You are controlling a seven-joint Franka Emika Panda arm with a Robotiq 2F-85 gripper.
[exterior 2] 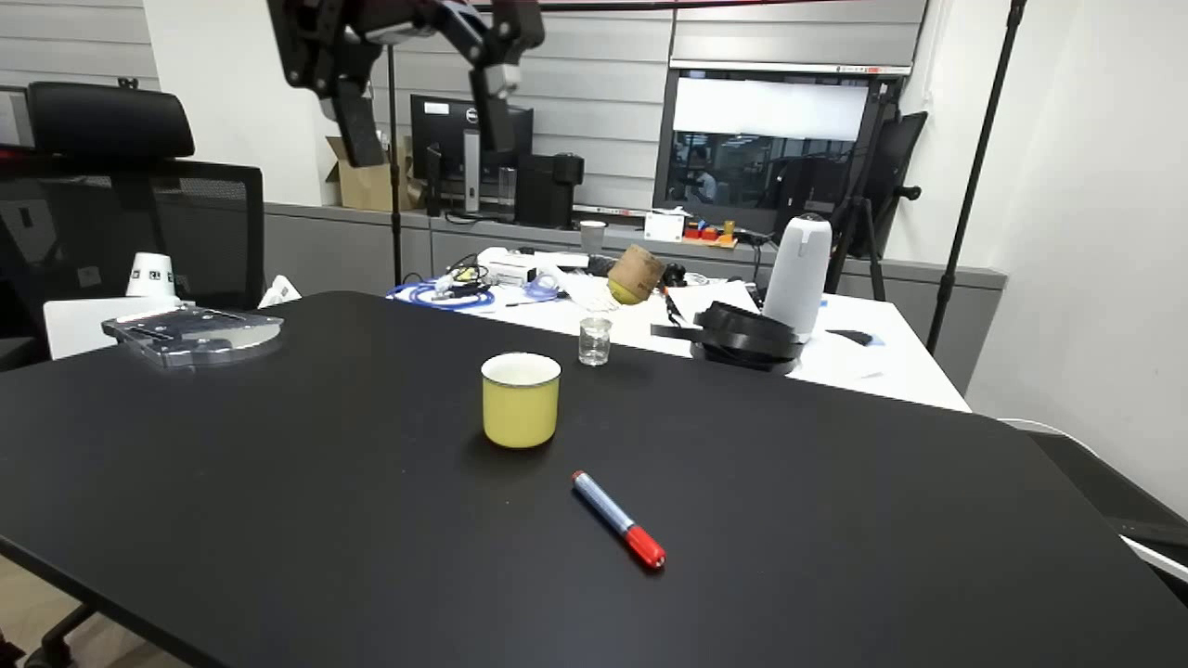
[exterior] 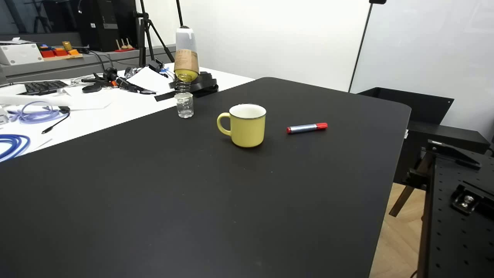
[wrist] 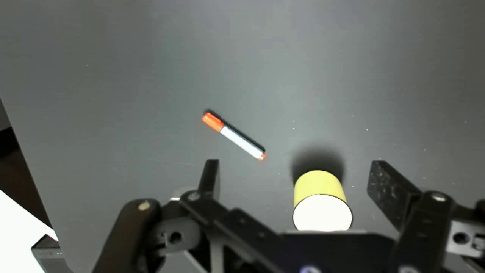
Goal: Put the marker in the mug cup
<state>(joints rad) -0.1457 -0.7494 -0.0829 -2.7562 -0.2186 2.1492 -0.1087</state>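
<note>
The marker lies flat on the black table, with a silver-white body, a red cap and a red tip end. It shows in both exterior views [exterior: 307, 128] [exterior 2: 617, 520] and in the wrist view [wrist: 235, 137]. The yellow mug cup stands upright beside it, apart from it, in both exterior views [exterior: 247, 129] [exterior 2: 520, 408] and in the wrist view [wrist: 318, 185]. Its handle shows in only one exterior view. My gripper [exterior 2: 430, 144] is open and empty, high above the table. In the wrist view the fingers [wrist: 295, 167] are spread wide, with the mug between them but well below.
A small clear container [exterior: 185, 106] [exterior 2: 594, 341] stands near the table edge beyond the mug. A clear plate-like block [exterior 2: 200, 336] lies at the table's far left in an exterior view. A cluttered white table [exterior: 127, 116] with cables adjoins the black table [exterior: 173, 200].
</note>
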